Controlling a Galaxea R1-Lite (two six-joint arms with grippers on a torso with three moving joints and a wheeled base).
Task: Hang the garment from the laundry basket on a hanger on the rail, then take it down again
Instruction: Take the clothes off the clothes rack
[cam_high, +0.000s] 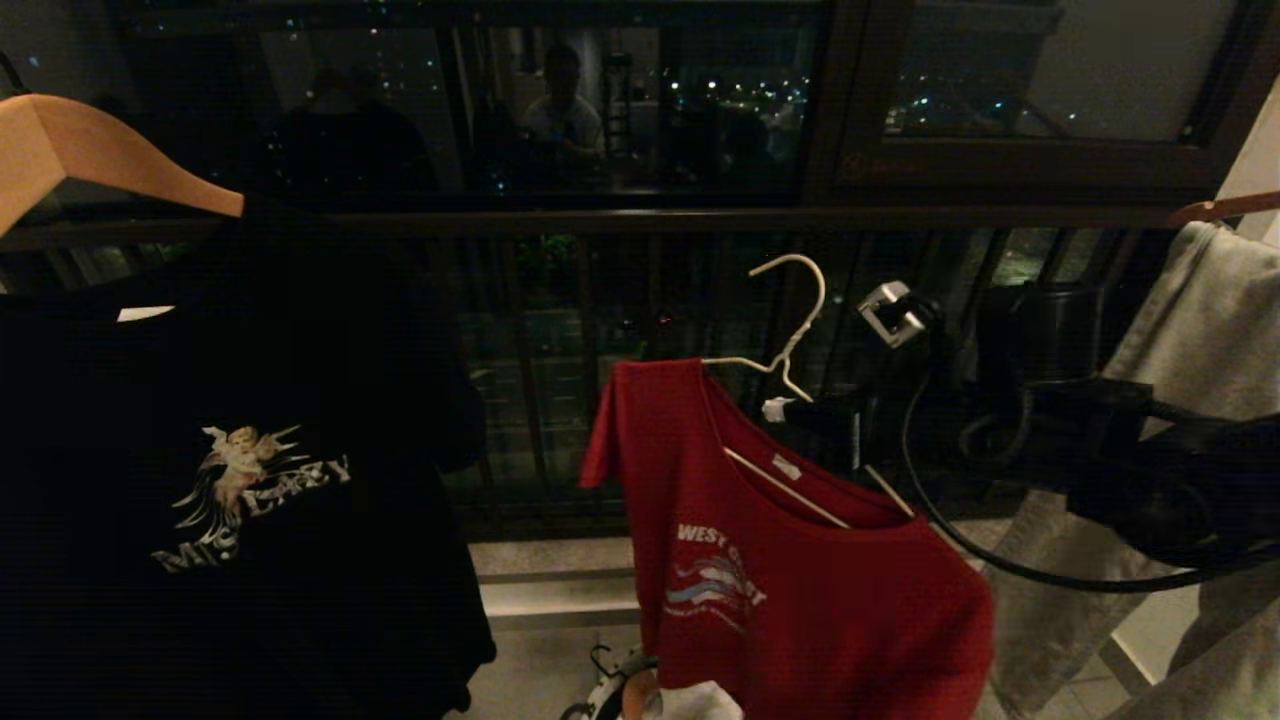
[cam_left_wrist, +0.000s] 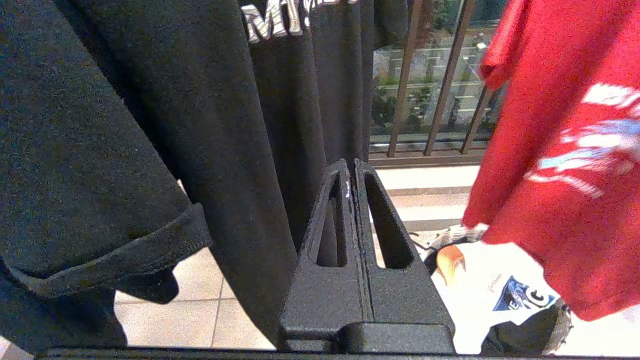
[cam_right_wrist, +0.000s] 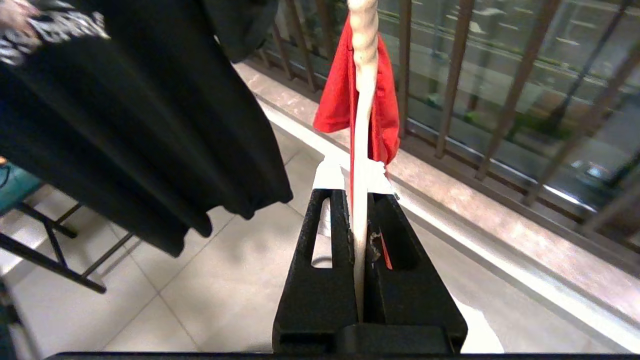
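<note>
Black T-shirt (cam_high: 230, 480) hangs just beside the red garment (cam_high: 800, 590).

Dim, murky head view; brighter, grainy wrist views; edge blur

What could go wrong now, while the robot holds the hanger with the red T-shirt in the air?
1. The red T-shirt sits lopsided on the tilted hanger, so it may slide off.
2. The right gripper pinches only the thin wire; the hanger might twist or slip between the fingers.
3. The hanger's hook is on no rail, and the black T-shirt hangs close by; the swinging shirt could brush it.
</note>
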